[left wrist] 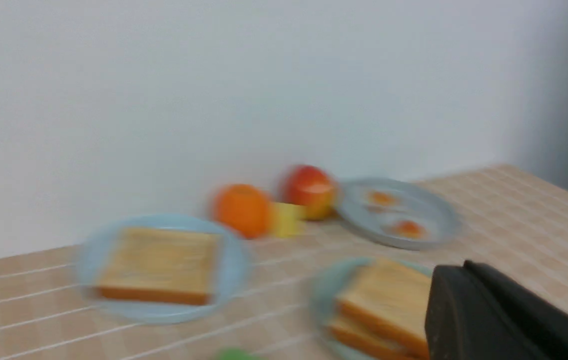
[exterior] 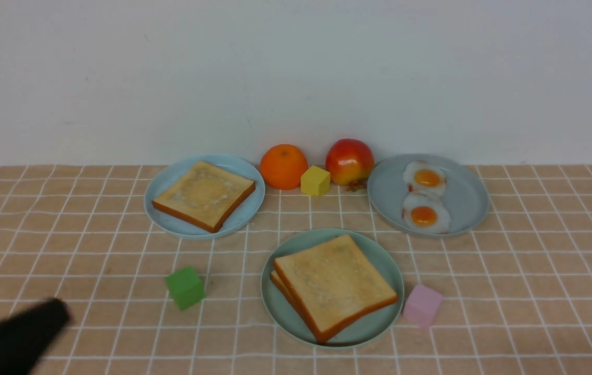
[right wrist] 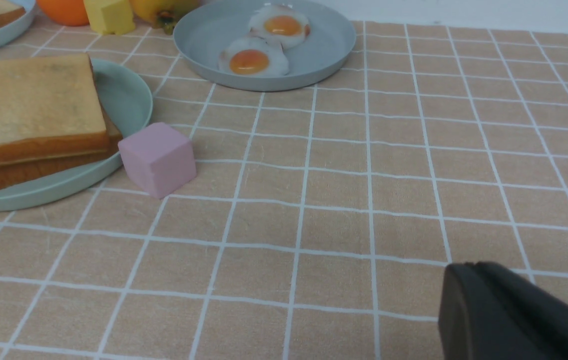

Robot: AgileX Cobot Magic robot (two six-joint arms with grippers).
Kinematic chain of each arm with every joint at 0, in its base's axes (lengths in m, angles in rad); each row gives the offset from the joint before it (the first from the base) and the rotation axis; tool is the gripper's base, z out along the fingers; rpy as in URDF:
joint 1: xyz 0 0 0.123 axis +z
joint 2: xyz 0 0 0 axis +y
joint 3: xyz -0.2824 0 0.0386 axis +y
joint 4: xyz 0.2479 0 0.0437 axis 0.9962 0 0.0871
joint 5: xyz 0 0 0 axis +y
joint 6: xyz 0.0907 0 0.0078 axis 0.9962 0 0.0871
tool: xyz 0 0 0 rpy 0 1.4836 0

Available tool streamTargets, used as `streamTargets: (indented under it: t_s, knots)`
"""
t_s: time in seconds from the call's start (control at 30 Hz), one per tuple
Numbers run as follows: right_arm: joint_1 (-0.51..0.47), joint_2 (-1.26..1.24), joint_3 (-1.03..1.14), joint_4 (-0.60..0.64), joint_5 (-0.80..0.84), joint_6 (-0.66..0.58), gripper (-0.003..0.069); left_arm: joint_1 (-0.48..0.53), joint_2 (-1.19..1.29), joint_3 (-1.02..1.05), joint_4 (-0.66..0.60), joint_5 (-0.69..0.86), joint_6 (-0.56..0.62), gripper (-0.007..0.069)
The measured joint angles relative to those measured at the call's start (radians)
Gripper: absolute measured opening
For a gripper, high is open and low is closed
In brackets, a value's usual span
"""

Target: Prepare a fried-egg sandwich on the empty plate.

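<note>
The round, shallow mint-green plastic plate (exterior: 379,327) is the landmark, lying on the table (exterior: 118,333) with its beige, white-lined checked surface. Farthest left, nearer the robot than the plate, is the left end effector (left wrist: 468,265), narrow, its fingers closed with nothing between them. Left of the plate sits a green cube (exterior: 185,288); beyond it, to the plate's far left, a round light-blue plate (exterior: 171,224) bears one square golden-brown toast slice (exterior: 204,192). On the mint-green plate itself lies the sandwich (exterior: 335,284), two square toast slices with darker crusts, stacked slightly askew; any egg between them is hidden. Behind the plate stand a round orange (exterior: 284,166), a yellow cube (exterior: 315,180) and a red-and-yellow fruit (exterior: 349,160). Just right of it is a pink cube (exterior: 423,305); to its far right, a round grey-blue plate (exterior: 467,208) carries two white toy eggs with orange yolks (exterior: 425,198). The right end effector (right wrist: 478,265) is narrow too, closed and holding nothing.
</note>
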Motion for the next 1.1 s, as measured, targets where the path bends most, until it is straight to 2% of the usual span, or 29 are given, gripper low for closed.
streamTargets:
  t_s: [0.13, 0.17, 0.2, 0.3, 0.5, 0.67, 1.1]
  knots:
    - [0.000, 0.000, 0.000, 0.000, 0.001, -0.001, 0.0008, 0.265, -0.141, 0.024, 0.014, 0.134, 0.000, -0.0013]
    - [0.000, 0.000, 0.000, 0.000, 0.001, -0.001, 0.0008, 0.265, -0.141, 0.027, 0.015, 0.139, 0.000, -0.0013]
    - [0.000, 0.000, 0.000, 0.000, 0.001, -0.001, 0.0010, 0.367, -0.213, 0.073, 0.024, 0.186, -0.010, -0.0013]
    - [0.000, 0.000, 0.000, 0.000, 0.001, -0.001, 0.0012, 0.450, -0.264, 0.158, 0.027, 0.222, -0.040, -0.0013]
    - [0.000, -0.001, -0.001, 0.000, 0.002, -0.001, 0.0014, 0.466, -0.269, 0.185, 0.062, 0.431, -0.179, -0.0013]
    - [0.000, -0.001, -0.001, 0.000, 0.002, -0.001, 0.0019, 0.466, -0.269, 0.185, 0.068, 0.433, -0.219, -0.0013]
    - [0.000, -0.001, -0.001, 0.000, 0.003, -0.002, 0.0024, 0.466, -0.269, 0.185, 0.069, 0.433, -0.225, -0.0013]
